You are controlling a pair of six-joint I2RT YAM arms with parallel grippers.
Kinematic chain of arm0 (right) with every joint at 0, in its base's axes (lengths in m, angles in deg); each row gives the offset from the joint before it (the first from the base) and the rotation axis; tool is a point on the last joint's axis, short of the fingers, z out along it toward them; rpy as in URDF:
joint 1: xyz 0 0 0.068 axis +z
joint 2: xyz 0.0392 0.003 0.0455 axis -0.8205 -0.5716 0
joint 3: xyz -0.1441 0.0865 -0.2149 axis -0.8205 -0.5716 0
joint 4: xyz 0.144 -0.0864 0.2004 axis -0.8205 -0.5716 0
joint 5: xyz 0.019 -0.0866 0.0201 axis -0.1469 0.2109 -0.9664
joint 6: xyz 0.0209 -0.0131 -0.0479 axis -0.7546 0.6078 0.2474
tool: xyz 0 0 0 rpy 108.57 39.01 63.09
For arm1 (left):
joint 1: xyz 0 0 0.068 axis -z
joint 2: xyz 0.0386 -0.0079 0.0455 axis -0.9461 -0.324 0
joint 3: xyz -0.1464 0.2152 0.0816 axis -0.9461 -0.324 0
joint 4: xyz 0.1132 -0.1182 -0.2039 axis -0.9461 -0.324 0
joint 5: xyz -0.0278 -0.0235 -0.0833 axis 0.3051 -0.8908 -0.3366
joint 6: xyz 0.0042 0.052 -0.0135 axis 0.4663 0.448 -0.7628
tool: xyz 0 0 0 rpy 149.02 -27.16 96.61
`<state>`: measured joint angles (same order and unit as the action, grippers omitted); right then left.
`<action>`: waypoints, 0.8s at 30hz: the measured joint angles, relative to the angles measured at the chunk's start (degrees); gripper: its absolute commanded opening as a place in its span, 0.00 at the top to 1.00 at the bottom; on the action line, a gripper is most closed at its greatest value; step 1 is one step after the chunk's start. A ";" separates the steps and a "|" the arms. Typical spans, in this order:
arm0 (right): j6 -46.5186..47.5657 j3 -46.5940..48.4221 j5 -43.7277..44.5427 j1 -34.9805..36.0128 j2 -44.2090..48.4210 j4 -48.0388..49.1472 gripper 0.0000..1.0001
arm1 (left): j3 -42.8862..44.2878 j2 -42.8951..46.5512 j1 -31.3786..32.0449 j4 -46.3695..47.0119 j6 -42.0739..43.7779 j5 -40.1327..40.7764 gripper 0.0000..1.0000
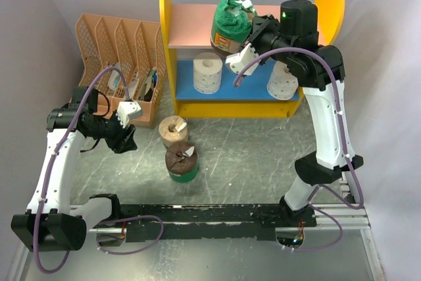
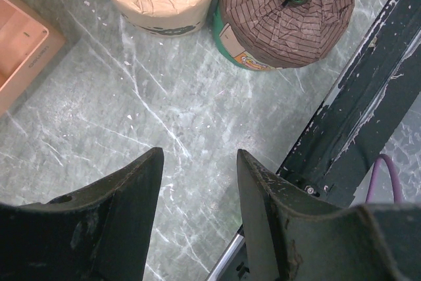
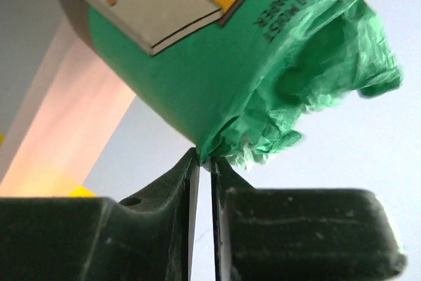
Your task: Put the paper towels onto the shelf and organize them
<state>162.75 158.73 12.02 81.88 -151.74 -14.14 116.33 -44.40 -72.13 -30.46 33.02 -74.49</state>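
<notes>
A grey-green marbled counter (image 1: 250,143) is seen from above, with the shelf (image 1: 165,27) set at its far side. The shelf is built of yellow round-topped side panels, a pink upper board (image 1: 191,24) and a blue lower board (image 1: 243,89). A peach slotted file organizer (image 1: 99,37) is placed just beside its left panel.

Two white rolls are stood upright on the blue board, hollow cores up: the left white roll (image 1: 207,72) near the left end, and the right white roll (image 1: 284,82) near the right end, partly hidden by the right arm.

The held green-wrapped roll (image 1: 230,21) is carried tilted over the middle of the pink board; whether it touches the board cannot be told. Its green plastic is crumpled into a bunch at one end, and a yellow printed label and a white tag are seen on its side. The right claw (image 3: 202,159) is closed almost completely, with an edge of that bunched plastic pinched between its tips.

On the counter in front of the shelf, the tan roll (image 1: 173,131) is stood upright, and the second green-wrapped roll (image 1: 181,161), brown on top, is set close in front of it.

The left claw (image 2: 199,154) is held about half open above bare counter, with nothing gripped.
</notes>
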 measured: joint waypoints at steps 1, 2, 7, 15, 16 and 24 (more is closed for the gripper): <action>0.00 0.02 -0.31 -0.20 -0.26 0.83 0.83 | 0.00 0.00 0.00 -0.02 0.00 0.00 0.41; 0.00 0.04 -0.68 -0.28 -0.55 1.57 0.82 | 0.00 0.00 0.00 0.00 0.02 0.02 0.41; 0.00 0.04 -1.92 -0.92 -1.64 3.76 0.79 | 0.00 0.00 0.00 0.00 0.13 0.04 0.40; 0.00 0.04 -3.06 -1.16 -2.91 7.06 0.79 | 0.00 0.00 0.00 0.00 0.20 0.04 0.40; 0.00 0.04 -3.17 -1.18 -3.17 7.54 0.80 | 0.00 0.00 0.00 0.00 0.22 0.04 0.40; 0.00 0.68 -5.07 -1.62 -6.47 12.41 0.73 | 0.26 -1.44 0.00 -0.76 1.05 0.00 0.40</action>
<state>162.75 159.41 6.95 80.26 -158.21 -1.72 116.59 -45.85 -72.13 -31.23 34.07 -74.49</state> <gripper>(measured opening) 0.221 0.597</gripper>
